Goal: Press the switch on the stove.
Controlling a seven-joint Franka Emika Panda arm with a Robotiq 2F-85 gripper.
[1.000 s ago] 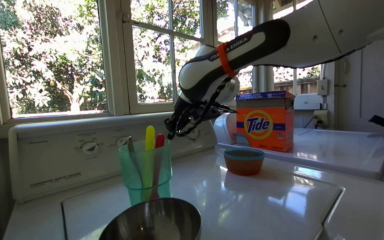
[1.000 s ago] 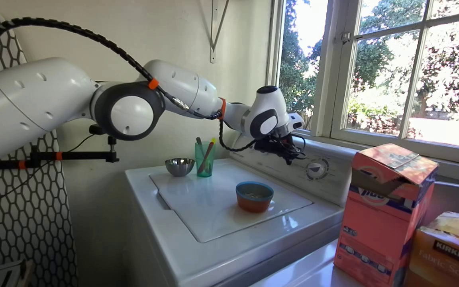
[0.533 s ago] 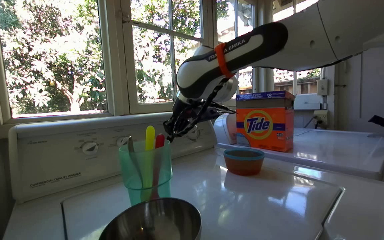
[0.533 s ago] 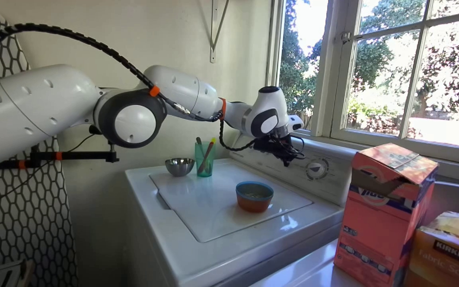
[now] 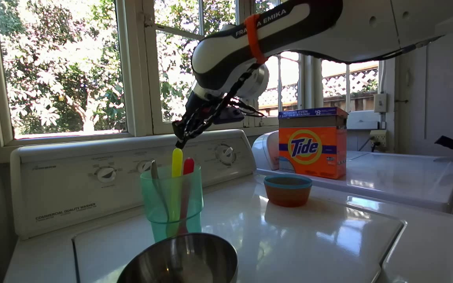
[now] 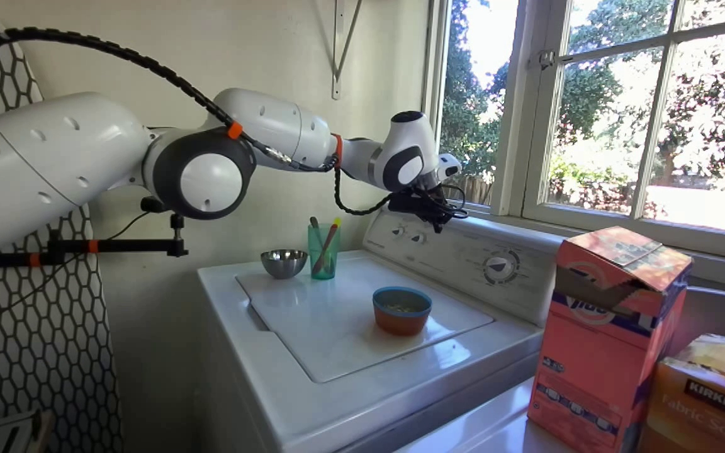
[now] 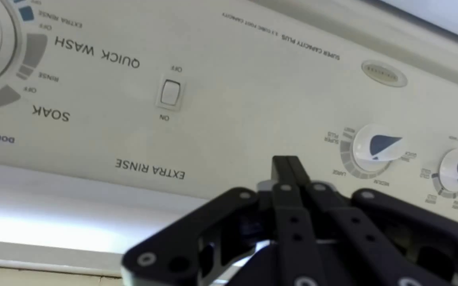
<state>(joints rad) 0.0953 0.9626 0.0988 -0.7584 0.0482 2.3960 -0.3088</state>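
Observation:
The washing machine, a white enamel appliance, shows in both exterior views [image 5: 289,228] [image 6: 331,327], its raised back panel bearing knobs. In the wrist view a small white rocker switch [image 7: 170,93] sits on the panel between printed OFF and ON; which side is pressed I cannot tell. My gripper [image 7: 286,159] is shut and empty, its fingertips together, right of the switch in that view and apart from it. In the exterior views the gripper [image 5: 179,143] [image 6: 439,228] hangs at the height of the back panel's upper part. The switch cannot be made out there.
A green cup [image 5: 171,204] with utensils and a metal bowl [image 5: 179,259] stand on the top. An orange bowl with a blue rim [image 6: 402,311] is there too. A Tide box [image 5: 312,145] stands on the neighbouring appliance. A window [image 6: 639,126] is behind the panel.
After dipping slightly, my gripper has risen and moved left in both exterior views. The large dial is now uncovered in an exterior view. The objects on the top have not moved.

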